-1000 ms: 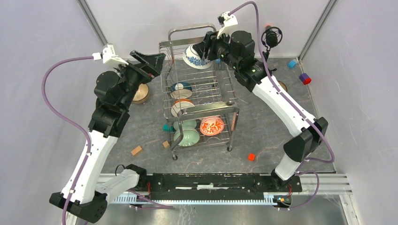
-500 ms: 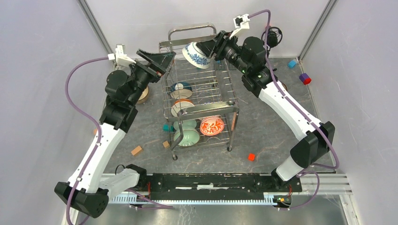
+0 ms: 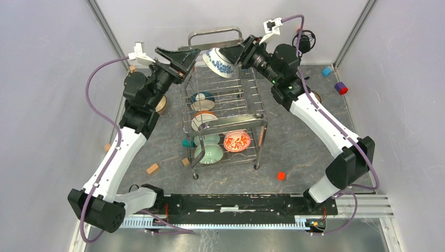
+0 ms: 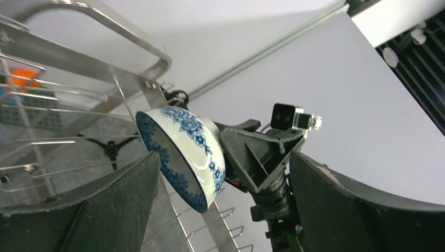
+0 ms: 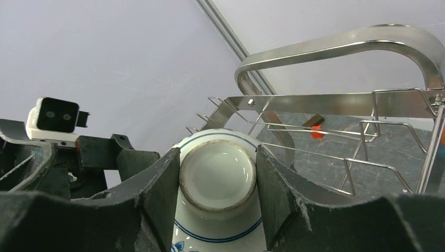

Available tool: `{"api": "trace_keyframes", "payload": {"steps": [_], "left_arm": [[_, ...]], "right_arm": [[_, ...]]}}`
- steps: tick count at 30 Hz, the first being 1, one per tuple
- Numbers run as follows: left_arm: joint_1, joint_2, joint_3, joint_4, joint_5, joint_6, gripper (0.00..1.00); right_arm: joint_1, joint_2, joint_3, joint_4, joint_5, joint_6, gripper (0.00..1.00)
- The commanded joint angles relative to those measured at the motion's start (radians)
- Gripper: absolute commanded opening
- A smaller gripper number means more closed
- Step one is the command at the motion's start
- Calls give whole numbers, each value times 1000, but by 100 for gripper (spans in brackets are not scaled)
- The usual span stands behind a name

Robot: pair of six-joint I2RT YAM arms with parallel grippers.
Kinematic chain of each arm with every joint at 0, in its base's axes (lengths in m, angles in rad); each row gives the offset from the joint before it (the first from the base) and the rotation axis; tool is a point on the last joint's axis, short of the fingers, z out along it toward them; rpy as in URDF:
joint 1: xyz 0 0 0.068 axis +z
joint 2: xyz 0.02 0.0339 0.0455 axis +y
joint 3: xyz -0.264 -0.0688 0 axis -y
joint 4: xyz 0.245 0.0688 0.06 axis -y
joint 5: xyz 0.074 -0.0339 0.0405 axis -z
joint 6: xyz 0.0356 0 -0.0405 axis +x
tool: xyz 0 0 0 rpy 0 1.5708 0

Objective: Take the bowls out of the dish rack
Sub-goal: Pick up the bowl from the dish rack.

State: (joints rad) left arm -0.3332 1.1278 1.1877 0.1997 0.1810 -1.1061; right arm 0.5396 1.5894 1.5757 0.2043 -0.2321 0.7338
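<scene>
While outstretched over the dish rack [image 3: 231,121], right fingers [image 5: 161,195] around bowl [image 5: 218,185] foot

Red block [image 3: 281,176], blue block [image 3: 326,71] (far corner), microphone [image 3: 304,40]

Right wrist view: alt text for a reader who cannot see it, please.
The right hand clamps the foot of a blue-and-white round ceramic bowl, its white base facing the camera. Behind it, the shiny steel wire dish rack fills the right side.
</scene>
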Motion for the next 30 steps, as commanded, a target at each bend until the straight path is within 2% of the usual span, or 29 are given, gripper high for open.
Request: {"api": "trace_keyframes", "payload": {"steps": [1,9,15,24,30], "left_arm": [[-25,50,30,-34,163,-106,97],[-26,122,100,-86,236,-137,94],[-27,159,110,-46,272,-174,85],[-27,159,75,71,268,-203,51],[-27,170,65,134,263,-221,49]], "right_arm": [[-7,-43,-20,88,-5,46,0],[-10,-50,-48,132,-2,87,0],[-10,-48,-57,152,-16,107,0],[-12,-61,-109,203,-41,137,0],[-11,-65,-132,229,-60,160,0]]}}
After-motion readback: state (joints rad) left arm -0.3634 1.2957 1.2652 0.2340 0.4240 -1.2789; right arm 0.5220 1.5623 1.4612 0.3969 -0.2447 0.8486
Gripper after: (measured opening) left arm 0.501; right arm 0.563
